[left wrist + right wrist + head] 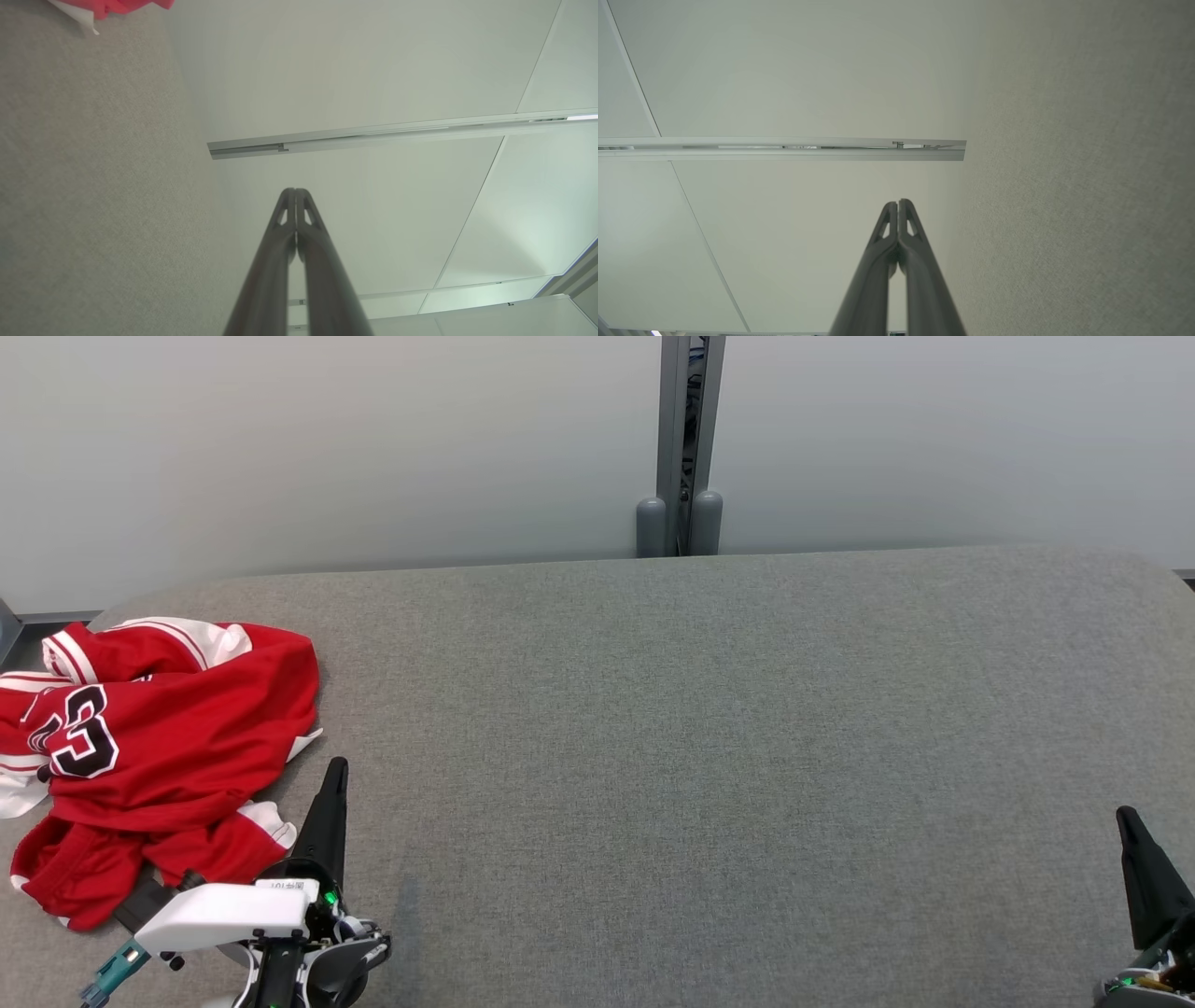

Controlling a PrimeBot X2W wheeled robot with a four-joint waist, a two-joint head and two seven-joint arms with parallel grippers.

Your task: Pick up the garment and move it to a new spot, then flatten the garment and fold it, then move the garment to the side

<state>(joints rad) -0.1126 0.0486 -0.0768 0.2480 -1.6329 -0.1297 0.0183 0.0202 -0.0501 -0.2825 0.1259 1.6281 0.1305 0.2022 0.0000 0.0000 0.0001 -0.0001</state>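
Note:
The garment [159, 747] is a red jersey with white trim and a black number, lying crumpled at the left edge of the grey padded table [709, 737]. A corner of the garment [117, 7] also peeks into the top left of the left wrist view. My left gripper [336, 767] stands just right of the jersey's lower edge, fingers together, holding nothing; its shut tips [295, 191] point along the table toward the wall. My right gripper [1126, 816] sits at the lower right, far from the jersey, and its fingertips [899, 203] are pressed together too.
A pale wall with a grey vertical post [689, 439] runs behind the table's far edge. The table's rounded left end lies just beyond the jersey. Bare grey surface stretches from the jersey to the right gripper.

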